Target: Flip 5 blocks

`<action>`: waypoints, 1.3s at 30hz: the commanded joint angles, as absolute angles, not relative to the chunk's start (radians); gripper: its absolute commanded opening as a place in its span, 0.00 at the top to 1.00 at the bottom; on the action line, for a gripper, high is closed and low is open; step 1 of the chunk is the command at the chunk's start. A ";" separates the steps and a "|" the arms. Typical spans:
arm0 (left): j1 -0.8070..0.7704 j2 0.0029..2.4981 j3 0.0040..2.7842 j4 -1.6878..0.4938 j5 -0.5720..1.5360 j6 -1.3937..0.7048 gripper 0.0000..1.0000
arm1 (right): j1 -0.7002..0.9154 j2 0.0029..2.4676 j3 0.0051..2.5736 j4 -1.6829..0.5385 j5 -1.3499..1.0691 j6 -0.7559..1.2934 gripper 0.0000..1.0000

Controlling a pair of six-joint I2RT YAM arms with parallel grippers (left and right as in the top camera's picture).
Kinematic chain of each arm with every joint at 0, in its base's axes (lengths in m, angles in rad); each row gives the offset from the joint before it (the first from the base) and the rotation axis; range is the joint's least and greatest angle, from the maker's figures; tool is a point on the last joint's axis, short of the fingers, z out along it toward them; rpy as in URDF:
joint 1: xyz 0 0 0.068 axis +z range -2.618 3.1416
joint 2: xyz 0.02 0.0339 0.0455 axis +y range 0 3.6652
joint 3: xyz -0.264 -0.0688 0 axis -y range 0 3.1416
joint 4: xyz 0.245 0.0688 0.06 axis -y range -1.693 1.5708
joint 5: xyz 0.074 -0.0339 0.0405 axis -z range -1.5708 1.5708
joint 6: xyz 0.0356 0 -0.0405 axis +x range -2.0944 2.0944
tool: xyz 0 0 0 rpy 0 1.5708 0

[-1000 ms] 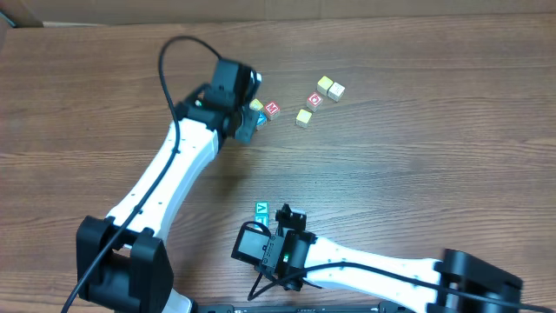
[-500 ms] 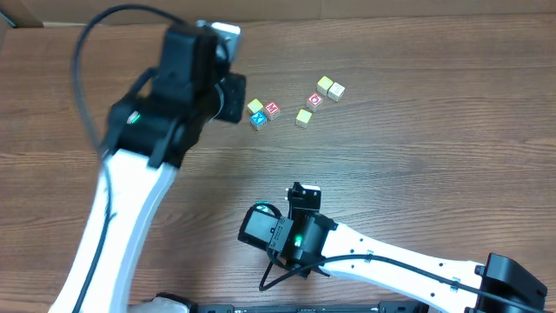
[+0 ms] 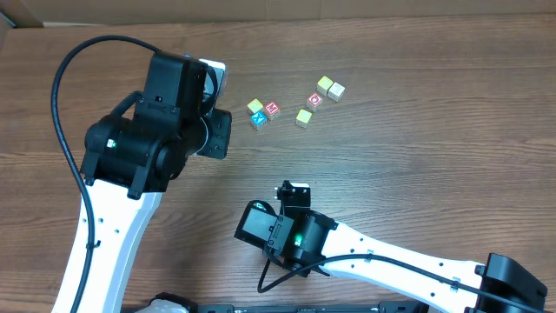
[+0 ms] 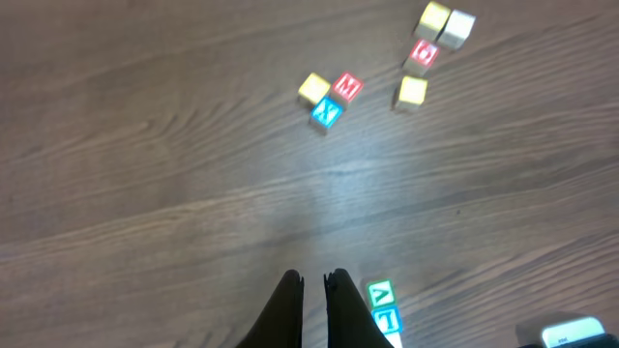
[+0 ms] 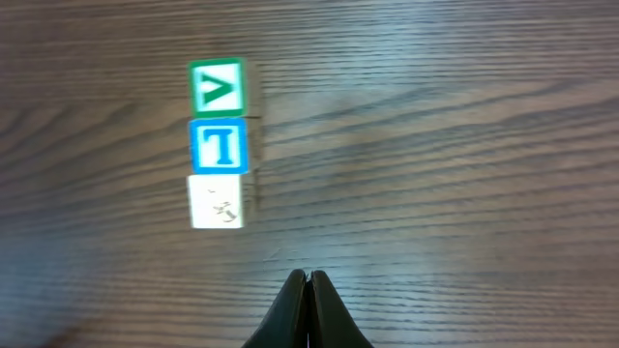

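Right wrist — blocks point(image 5: 219, 145) ahead-left of right end effector point(image 5: 309, 276), apart

overhead faces straight down; left wrist looks from high, right wrist close, sharing the green block point(image 4: 381, 292).

The green V block point(image 5: 217, 89) shows its letter lying sideways, and the blue T block point(image 5: 220, 146) touching it reads upright. The cream block point(image 5: 215, 201) next in line bears a mark too faint to read. Elsewhere a red M block point(image 4: 348, 87) and a red O block point(image 4: 424, 53) are legible, and the blue block point(image 4: 326, 113) beside the M seems to show an X.
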State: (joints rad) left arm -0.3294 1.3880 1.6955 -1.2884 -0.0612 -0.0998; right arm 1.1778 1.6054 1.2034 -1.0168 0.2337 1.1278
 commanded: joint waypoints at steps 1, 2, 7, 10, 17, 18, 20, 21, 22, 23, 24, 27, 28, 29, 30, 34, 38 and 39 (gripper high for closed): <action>-0.317 1.389 1.665 -1.290 -0.089 -0.122 0.96 | 1.175 1.581 1.226 -0.982 0.194 1.065 0.96; -0.311 1.389 1.661 -1.290 -0.089 -0.130 0.96 | 1.175 1.581 1.225 -0.968 0.179 1.065 0.96; -0.265 1.389 1.657 -1.285 -0.089 -0.159 0.96 | 1.178 1.584 1.191 -0.826 0.060 0.952 0.96; -0.242 1.389 1.657 -1.287 -0.089 -0.158 0.96 | 1.178 1.608 1.182 -0.806 0.057 0.953 0.96; -0.201 1.390 1.657 -1.298 -0.086 -0.158 0.96 | 1.184 1.723 1.182 -0.691 -0.029 0.859 0.96; -0.201 1.390 1.657 -1.300 -0.085 -0.158 0.96 | 1.189 1.734 1.182 -0.682 -0.031 0.855 0.96; -0.201 1.390 1.657 -1.302 -0.085 -0.158 0.96 | 1.196 1.758 1.182 -0.666 -0.028 0.855 0.96; -0.201 1.390 1.657 -1.302 -0.085 -0.158 0.96 | 1.197 1.770 1.182 -0.660 -0.029 0.855 0.96; -0.201 1.390 1.657 -1.302 -0.085 -0.158 0.96 | 1.199 1.782 1.182 -0.654 -0.029 0.855 0.96; -0.201 1.390 1.657 -1.301 -0.086 -0.158 0.96 | 1.200 1.795 1.182 -0.650 -0.028 0.855 0.96; -0.201 1.390 1.657 -1.301 -0.085 -0.158 0.96 | 1.200 1.806 1.182 -0.643 -0.029 0.852 0.96; -0.201 1.390 1.657 -1.301 -0.085 -0.158 0.96 | 1.201 1.833 1.182 -0.609 -0.028 0.811 0.96; -0.201 1.390 1.657 -1.301 -0.085 -0.158 0.96 | 1.203 1.840 1.182 -0.596 -0.028 0.802 0.96; -0.201 1.390 1.657 -1.301 -0.085 -0.158 0.96 | 1.203 1.845 1.182 -0.587 -0.028 0.802 0.96; -0.201 1.390 1.657 -1.301 -0.085 -0.158 0.96 | 1.205 1.851 1.182 -0.578 -0.028 0.802 0.96; -0.201 1.390 1.657 -1.302 -0.084 -0.158 0.95 | 1.205 1.861 1.182 -0.543 -0.012 0.787 0.96; -0.201 1.390 1.657 -1.300 -0.077 -0.158 0.96 | 1.205 1.861 1.182 -0.536 0.037 0.787 0.96; -0.201 1.390 1.657 -1.300 -0.077 -0.158 0.96 | 1.205 1.861 1.182 -0.535 0.045 0.788 0.96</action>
State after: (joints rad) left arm -0.2066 1.3880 1.6619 -1.3018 -0.0826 -0.1513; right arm 1.1995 1.8565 1.1873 -0.5415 -0.0021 0.8066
